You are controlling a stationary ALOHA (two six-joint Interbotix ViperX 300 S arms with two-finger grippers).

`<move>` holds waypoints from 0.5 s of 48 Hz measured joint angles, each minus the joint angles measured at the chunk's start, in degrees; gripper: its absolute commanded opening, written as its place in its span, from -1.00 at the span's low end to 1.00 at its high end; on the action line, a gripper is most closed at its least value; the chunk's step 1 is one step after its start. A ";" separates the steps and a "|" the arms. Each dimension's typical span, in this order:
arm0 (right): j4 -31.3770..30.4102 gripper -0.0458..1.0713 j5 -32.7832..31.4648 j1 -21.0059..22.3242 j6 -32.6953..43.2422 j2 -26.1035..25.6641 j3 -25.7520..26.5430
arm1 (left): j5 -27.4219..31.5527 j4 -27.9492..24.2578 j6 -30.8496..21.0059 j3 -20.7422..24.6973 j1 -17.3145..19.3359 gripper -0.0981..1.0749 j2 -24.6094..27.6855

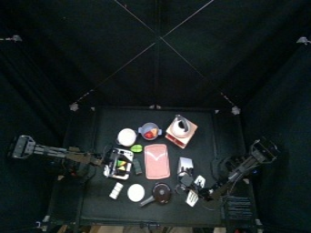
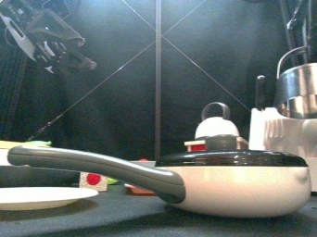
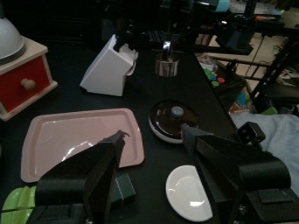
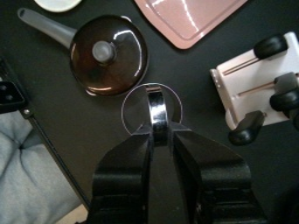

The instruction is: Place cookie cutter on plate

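Observation:
The cookie cutter point(image 4: 149, 105) is a thin round metal ring. My right gripper point(image 4: 156, 131) is shut on the strap handle over its top, beside the lidded pan point(image 4: 107, 52) near the table's front right point(image 1: 198, 185). I cannot tell whether the ring rests on the table. The salmon-pink plate point(image 1: 159, 162) lies flat in the table's middle and is bare; it also shows in the right wrist view point(image 4: 193, 19) and the left wrist view point(image 3: 82, 140). My left gripper point(image 3: 155, 144) is open and empty, hovering just left of the plate point(image 1: 125, 165).
A white knife block point(image 4: 257, 83) stands right of the plate. A white kettle on a wooden box with a red drawer point(image 3: 24, 74) stands behind it. A small white disc point(image 3: 193, 188) lies in front. The pan's long handle point(image 2: 99, 165) points left along the front edge.

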State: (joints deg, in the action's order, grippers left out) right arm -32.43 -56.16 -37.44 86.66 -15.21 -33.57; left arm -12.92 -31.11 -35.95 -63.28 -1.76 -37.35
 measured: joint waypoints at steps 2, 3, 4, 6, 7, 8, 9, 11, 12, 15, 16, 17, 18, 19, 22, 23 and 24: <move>-0.35 0.12 0.09 0.35 0.00 0.00 0.18 | 0.09 0.00 0.09 0.09 0.00 0.71 -0.09; -0.62 0.12 0.18 0.62 0.00 0.00 0.26 | 0.09 0.00 0.00 0.09 0.00 0.71 -0.09; -0.88 0.12 0.35 0.79 0.00 0.00 0.44 | 0.00 -0.09 0.00 0.00 0.00 0.71 0.00; -1.32 0.12 0.79 1.32 0.00 0.00 0.79 | 0.09 0.00 0.09 0.00 0.00 0.71 -0.09; -1.58 0.12 1.05 1.58 0.00 -0.09 0.88 | 0.09 0.00 0.09 0.00 0.00 0.71 -0.09; -1.76 0.12 1.14 1.85 0.00 -0.09 0.97 | 0.00 0.00 0.00 0.00 0.00 0.71 -0.09; -1.93 0.12 1.41 2.11 0.00 0.00 1.14 | 0.09 0.00 0.00 0.09 0.00 0.71 0.00; -2.29 0.12 2.02 2.64 0.00 -0.09 1.41 | 0.00 0.00 0.00 0.00 0.00 0.71 -0.09; -2.46 0.12 2.20 2.81 0.00 -0.09 1.49 | 0.00 0.00 0.00 0.09 0.00 0.71 -0.09; -2.81 0.12 2.99 3.78 0.00 -0.09 1.76 | 0.09 0.00 0.00 0.09 0.00 0.71 -0.09; -2.99 0.12 3.08 4.13 0.00 0.00 1.93 | 0.09 0.00 0.09 0.00 0.00 0.71 0.00; -3.08 0.12 3.25 4.48 0.00 -0.09 2.02 | 0.09 -0.09 0.00 0.09 0.00 0.71 -0.09; -3.16 0.12 3.34 4.83 0.00 -0.09 2.11 | 0.09 0.00 0.09 0.00 0.00 0.71 -0.09; -3.25 0.12 3.43 5.19 0.00 -0.09 2.11 | 0.00 0.00 0.09 0.09 0.00 0.71 0.00; -3.43 0.12 3.52 6.42 0.00 -0.09 2.29 | 0.00 0.00 0.00 0.09 0.00 0.71 -0.09; -3.43 0.12 3.52 6.94 0.00 -0.09 2.37 | 0.00 0.00 0.00 0.09 0.00 0.71 0.00; -3.43 0.12 3.52 7.38 0.00 -0.09 2.46 | 0.09 0.00 0.00 0.00 0.09 0.71 -0.09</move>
State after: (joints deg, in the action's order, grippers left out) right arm -35.86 -52.65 -30.06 86.66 -15.29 -31.11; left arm -12.83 -31.11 -35.95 -63.28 -1.67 -37.44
